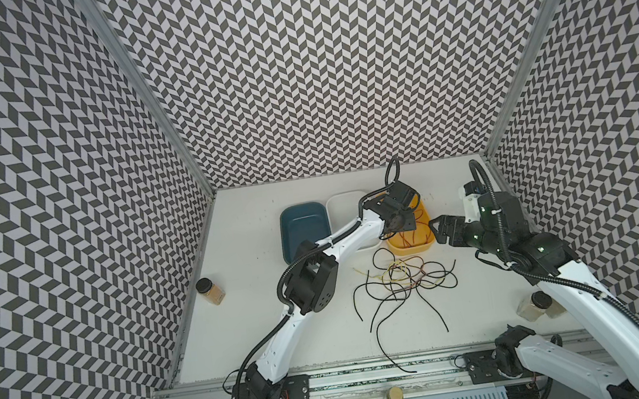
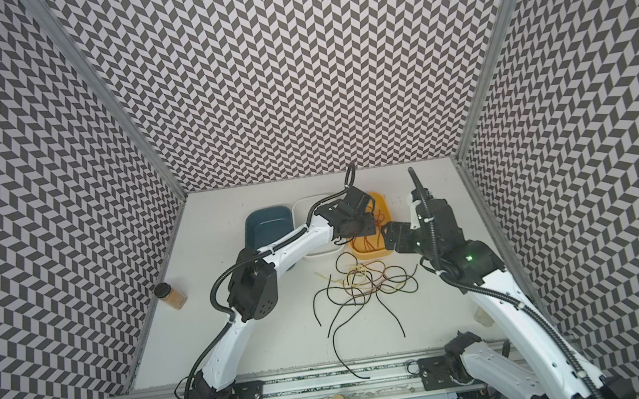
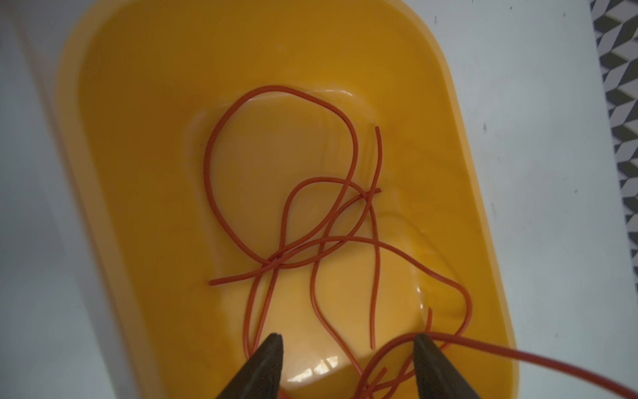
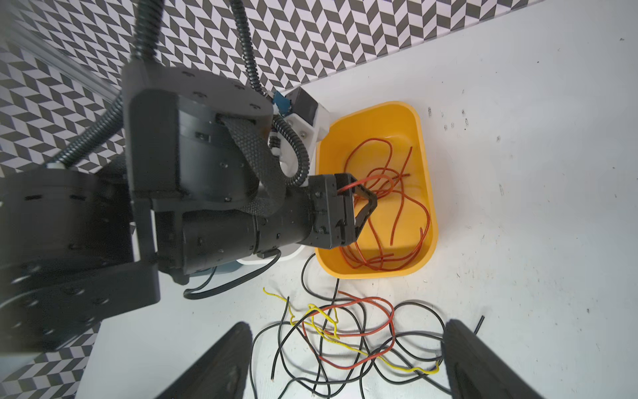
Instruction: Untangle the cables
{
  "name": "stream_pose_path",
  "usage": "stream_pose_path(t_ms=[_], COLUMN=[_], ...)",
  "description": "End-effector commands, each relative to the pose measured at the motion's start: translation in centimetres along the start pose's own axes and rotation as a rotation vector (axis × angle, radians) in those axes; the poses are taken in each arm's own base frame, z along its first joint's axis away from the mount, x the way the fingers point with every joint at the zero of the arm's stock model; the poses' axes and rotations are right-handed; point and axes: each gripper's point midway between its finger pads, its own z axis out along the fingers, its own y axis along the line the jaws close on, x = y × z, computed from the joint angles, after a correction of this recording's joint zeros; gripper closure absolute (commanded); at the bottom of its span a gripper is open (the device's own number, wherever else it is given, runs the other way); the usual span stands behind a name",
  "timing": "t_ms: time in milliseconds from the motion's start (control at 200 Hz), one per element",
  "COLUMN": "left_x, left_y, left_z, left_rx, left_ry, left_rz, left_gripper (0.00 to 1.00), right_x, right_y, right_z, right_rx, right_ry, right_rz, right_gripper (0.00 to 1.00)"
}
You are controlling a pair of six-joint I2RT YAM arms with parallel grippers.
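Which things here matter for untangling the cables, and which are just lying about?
For the job: tangle of thin black, orange-red and pale yellow cables; orange-red cables in the yellow plastic tray; probably the white plastic tray and dark blue plastic tray.
Lying about: black-lidded jar with tan contents; clear glass jar on the right; cork-topped jar at the front.

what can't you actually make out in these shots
- white tray: in both top views the left arm covers most of it, so its contents are hidden.
- orange-red cable: in the left wrist view the frame edge cuts off its far end.
- cables on the table: in both top views the crossings are too thin to order.
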Motion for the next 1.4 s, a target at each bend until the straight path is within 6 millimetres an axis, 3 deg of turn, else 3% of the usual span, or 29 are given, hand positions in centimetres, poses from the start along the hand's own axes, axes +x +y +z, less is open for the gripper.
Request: stream_pose_path(t_ms=[0,60,265,586,806,1137,1397], left_x=[0.1,0.2,1.1,0.8,0.5,0.3,0.4], left_y=[0.6,0.7,1.2,0.3,-0.5,0.1,0.1], left_z=[-1.0,-1.6,-2.4,-2.7,-3.2,-3.6,-3.3], left_rx=[-0.016,-0.020,-0.014,0.042,0.077,0.068,0.066], left_ry=[0.037,0.050,0.075,0.061,0.038,0.022,0.025], left_rz=[0.017,0.026,0.055,0.097,0.129,0.148,0.167], left_gripper=[0.34,0.28,0.28,0.29,0.29,0.29,0.28], right_x=[-2.3,-2.5,-1.7,-0.2,-0.5,-0.9,-0.7], right_y=[0.0,-0.5,-0.6,-0.2,-0.7,-0.2,-0.2], right_z=[0.6,1.4,6.0,10.4,12.4,14.2,15.0], right_rx=[-0.009,-0.010,-0.077,-0.124,-0.144,-0.210,-0.229], right_ry=[-0.099,-0.098,0.014,0.134,0.153,0.213,0.248], right_rz=[0.048,0.069,0.164,0.297,0.398,0.448,0.455], right_gripper=[0.15,0.16,0.26,0.29,0.31,0.43,0.58])
